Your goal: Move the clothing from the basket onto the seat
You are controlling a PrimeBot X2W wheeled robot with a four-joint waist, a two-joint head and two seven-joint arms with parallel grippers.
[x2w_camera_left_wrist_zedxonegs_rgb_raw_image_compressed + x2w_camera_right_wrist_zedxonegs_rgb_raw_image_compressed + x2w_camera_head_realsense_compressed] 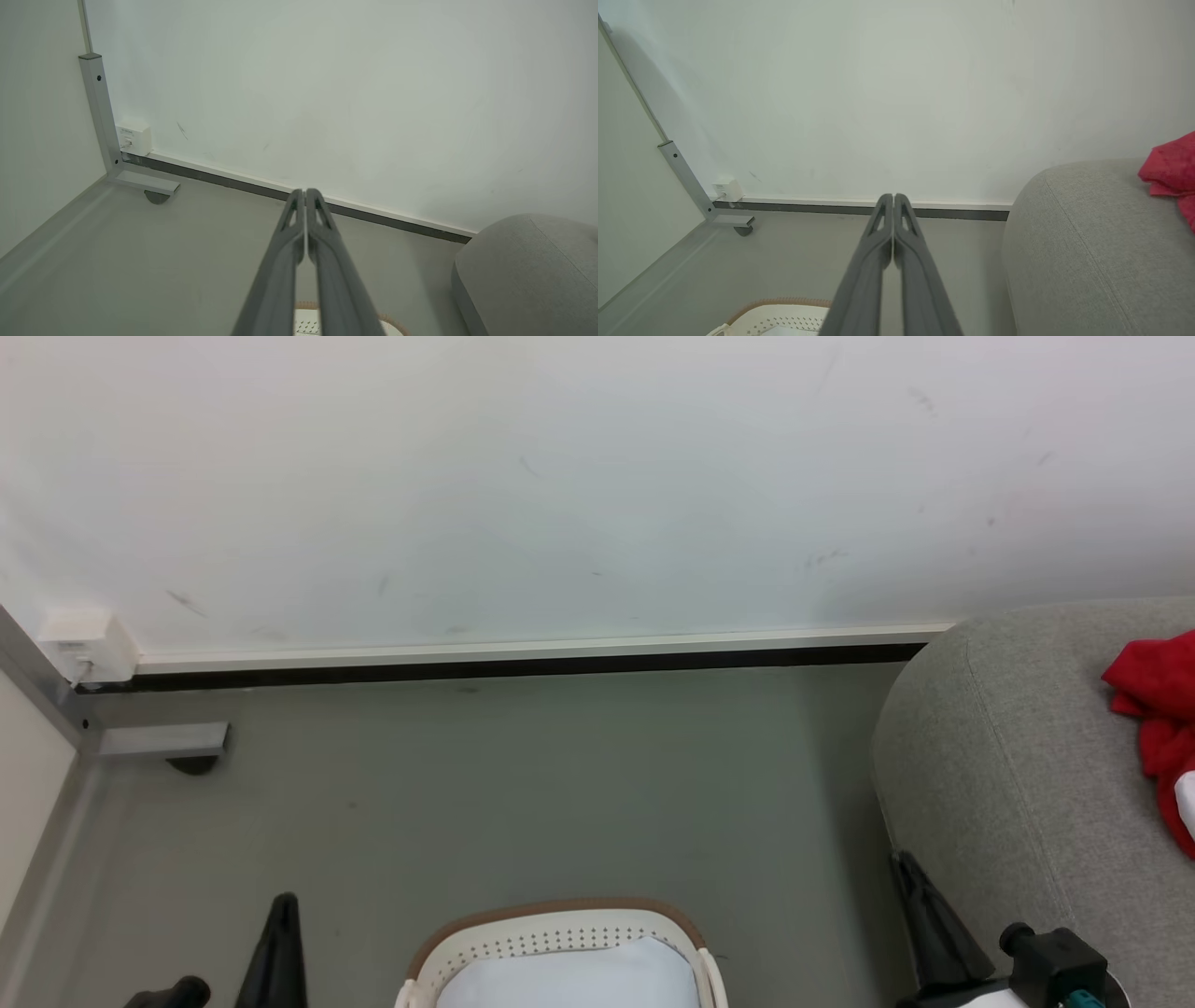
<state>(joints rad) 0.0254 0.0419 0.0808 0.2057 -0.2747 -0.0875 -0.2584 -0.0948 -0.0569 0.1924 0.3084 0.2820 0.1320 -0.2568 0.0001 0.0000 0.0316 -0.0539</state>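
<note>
Low at centre in the head view, the basket (pixel 560 922): cream-white plastic, rounded corners, rows of small holes, brown rim, pale inside. To its right, the seat (pixel 1008 775): light grey woven cloth, padded and rounded at the edge, far bigger than the basket. On the seat, at the far right, the clothing (pixel 1156 705): bright red, soft and crumpled, a bit of white at its lower end, cut off by the frame edge.

Counted left to right: one left gripper (pixel 304 192), one basket, one right gripper (pixel 893 196), one seat, one red heap. Number of garments in the heap not to be told. Two dark fingers on each gripper, pressed flat together, nothing between them.

At far left, a white socket box (pixel 89 639) and a metal post foot (pixel 163 739) in the corner, well apart from the basket. Left gripper off the basket's left side, not touching it. Grey floor (pixel 523 784) open from the basket's far rim to the dark skirting (pixel 523 665) under the white wall (pixel 560 476). Right gripper in the gap between basket and seat, just beside the seat's rounded corner.
</note>
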